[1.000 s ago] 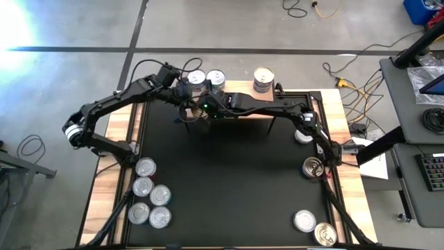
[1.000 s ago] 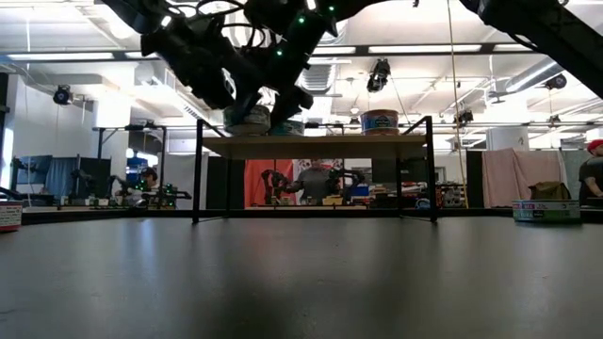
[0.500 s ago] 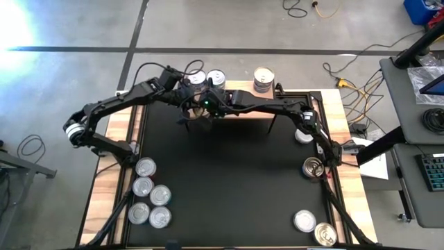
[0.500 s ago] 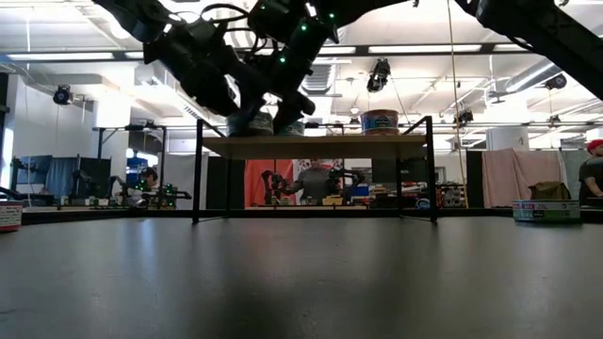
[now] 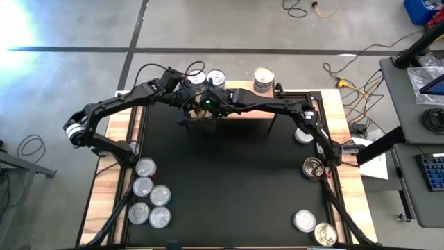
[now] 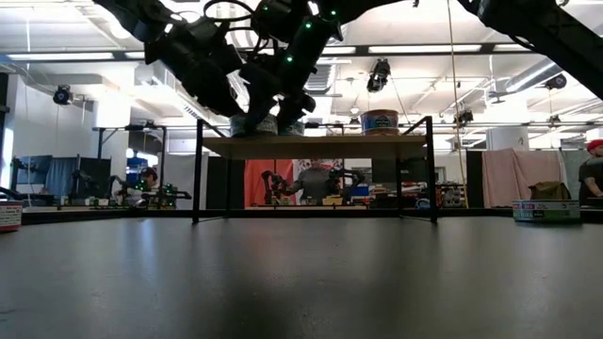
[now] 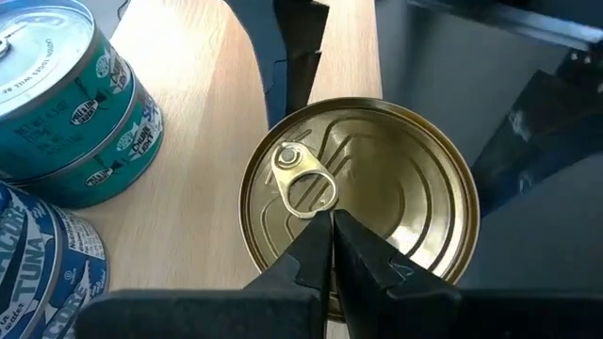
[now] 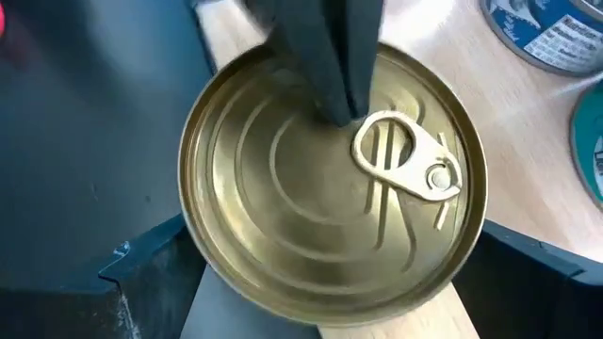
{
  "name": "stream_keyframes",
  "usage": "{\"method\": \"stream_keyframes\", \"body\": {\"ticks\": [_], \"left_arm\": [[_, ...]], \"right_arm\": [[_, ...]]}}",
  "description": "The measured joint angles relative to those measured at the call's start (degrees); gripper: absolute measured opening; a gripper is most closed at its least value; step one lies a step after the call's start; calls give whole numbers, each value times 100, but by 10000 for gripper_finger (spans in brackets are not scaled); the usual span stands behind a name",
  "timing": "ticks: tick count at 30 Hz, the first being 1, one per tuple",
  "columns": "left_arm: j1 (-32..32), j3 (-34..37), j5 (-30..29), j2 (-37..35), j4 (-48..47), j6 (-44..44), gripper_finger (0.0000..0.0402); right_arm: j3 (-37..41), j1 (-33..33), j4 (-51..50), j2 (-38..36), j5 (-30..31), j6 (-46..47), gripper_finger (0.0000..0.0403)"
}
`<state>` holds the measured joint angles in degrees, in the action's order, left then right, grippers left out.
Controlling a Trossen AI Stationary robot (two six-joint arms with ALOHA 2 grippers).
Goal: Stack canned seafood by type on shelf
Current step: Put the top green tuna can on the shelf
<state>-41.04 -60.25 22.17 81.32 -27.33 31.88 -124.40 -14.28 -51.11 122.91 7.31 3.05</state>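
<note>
Placement looks like the step in hand. The gold-topped round metal tin (image 7: 363, 202) stands at the front left corner of the low shelf of light wood on thin black legs (image 7: 207, 141), tight to the front edge and seemingly a little over it. The right gripper (image 8: 339, 268) spans the tin with its pincer spread wide, one finger against each side, so I judge it to be holding the tin. The left gripper (image 7: 332, 218) is pinched fully shut, with its tip on the tin's lid just beside the pull ring.

To do this well, the tin should go further in from the edge before the right pincer lets go. The left tip can steady the lid, but should press straight down, since a sideways push could tip the tin off the front.

Room is tight. A stack of two teal-labelled round tins (image 7: 75, 104) and a blue-labelled tuna tin (image 7: 38, 273) stand close by toward the shelf's back edge. Both arms crowd this corner, so each should lift clear upward, not sweep across. The shelf's right half has open wood, with a single stack of tins (image 5: 262, 78) at the back right corner. Other tins wait along the left (image 5: 146, 167) and right (image 5: 313, 167) edges of the black mat (image 5: 229, 180).
</note>
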Motion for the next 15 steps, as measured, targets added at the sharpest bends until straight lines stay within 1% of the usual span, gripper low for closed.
{"method": "stream_keyframes", "body": {"ticks": [2,5,12,15], "left_arm": [[-16,4,-183,0,-24,-4,1],[-36,2,-275,0,-9,-2,1],[-31,2,-312,0,2,0,1],[-22,-36,-301,-23,-35,-72,1]], "right_arm": [[86,14,-313,-23,-27,-320,379],[187,25,-168,-17,3,-596,379],[220,32,-326,-6,122,-596,379],[96,35,-584,-64,124,-479,379]]}}
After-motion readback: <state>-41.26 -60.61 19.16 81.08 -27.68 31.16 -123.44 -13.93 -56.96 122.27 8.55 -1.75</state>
